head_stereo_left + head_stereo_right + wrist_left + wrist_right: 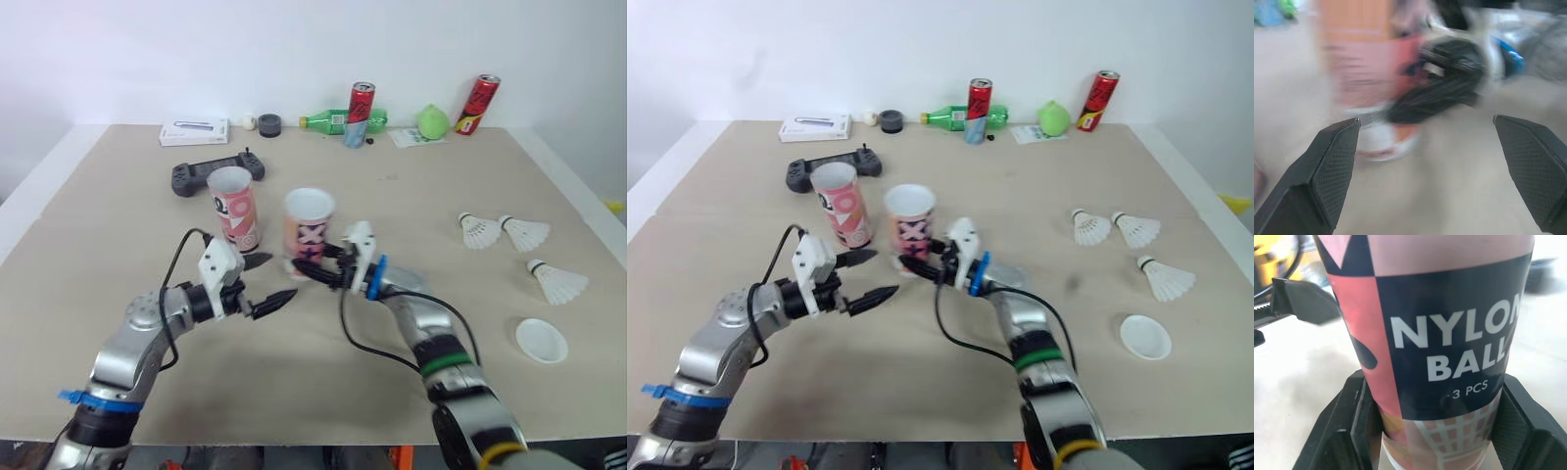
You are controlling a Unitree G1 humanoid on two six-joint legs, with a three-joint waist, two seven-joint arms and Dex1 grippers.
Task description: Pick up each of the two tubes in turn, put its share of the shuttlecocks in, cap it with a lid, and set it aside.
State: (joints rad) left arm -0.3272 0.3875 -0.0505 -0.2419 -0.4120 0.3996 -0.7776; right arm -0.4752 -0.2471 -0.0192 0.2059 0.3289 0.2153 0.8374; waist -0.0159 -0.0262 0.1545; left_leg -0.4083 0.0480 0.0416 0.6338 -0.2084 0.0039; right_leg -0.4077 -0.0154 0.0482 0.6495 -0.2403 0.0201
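Left hand (284,276) is hovering nearest, over the near-left part of the tabletop (118,225). Its fingers are spread wide and holding nothing, tips pointing toward the tubes.

Right hand (313,271) is reaching in from the near edge and clamping the X-patterned tube (310,223) low on its wall. The right wrist view is showing both fingers (1354,426) pressing against the label's sides.

This tube is standing upright, capped with a white lid, about mid-tabletop, with its base apparently on the surface. The O-patterned tube (233,208) is standing just beside it, toward the left edge, untouched. The low grip is probably for setting the capped tube aside.

Three shuttlecocks (524,233) are lying near the right edge, well apart from the tubes. A white lid (542,340) is sitting toward the near-right corner.

Judgement: the first tube is capped, most likely loaded, and being set aside. The wide left hand is likely done with this tube.
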